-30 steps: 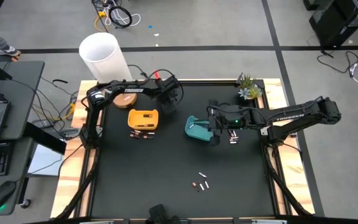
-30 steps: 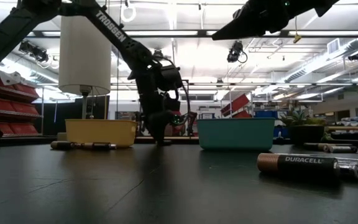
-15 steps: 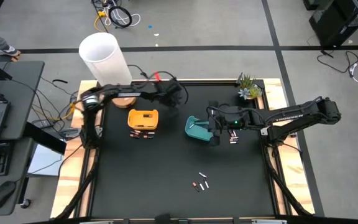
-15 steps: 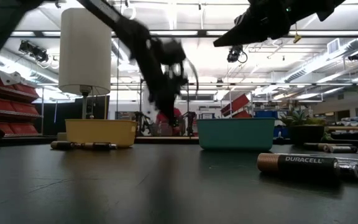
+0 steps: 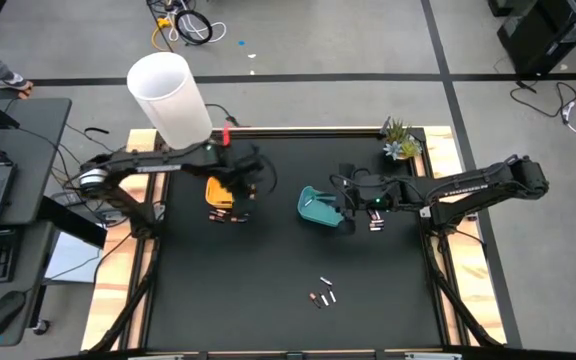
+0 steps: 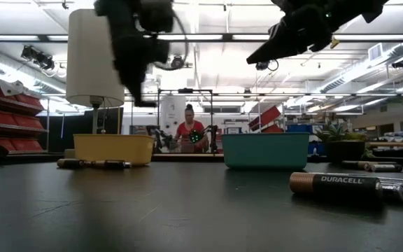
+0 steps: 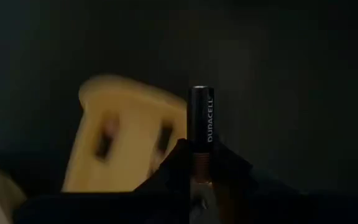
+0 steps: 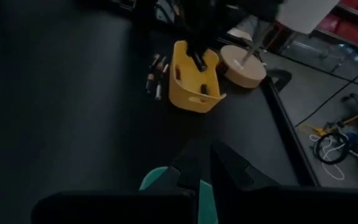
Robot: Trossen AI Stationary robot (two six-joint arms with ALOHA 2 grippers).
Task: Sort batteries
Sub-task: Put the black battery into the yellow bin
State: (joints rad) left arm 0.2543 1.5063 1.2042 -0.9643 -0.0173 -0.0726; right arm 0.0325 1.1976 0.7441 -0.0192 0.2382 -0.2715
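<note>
The step in hand is delivery of one battery to its tray. The left gripper (image 7: 201, 177) is pinched on a dark Duracell battery (image 7: 202, 115), which stands upright between the fingers. In the high view, the left gripper (image 5: 236, 180) hangs over the yellow tray (image 5: 220, 192), raised clear of the bench (image 5: 268, 270).

The next move, by judgement, calls for lowering the battery over the tray's opening and spreading the fingers only once the cell sits inside the walls; a release too far to one side would drop it among the batteries lying just beside the tray (image 5: 228, 216).

The right gripper (image 5: 350, 204) hangs just beside the teal tray (image 5: 316, 207), and the tray shows beyond its fingers in the right wrist view.

Unsorted batteries remain: a small cluster near the front of the bench (image 5: 322, 294), and a few beside the right gripper (image 5: 376, 222).
</note>
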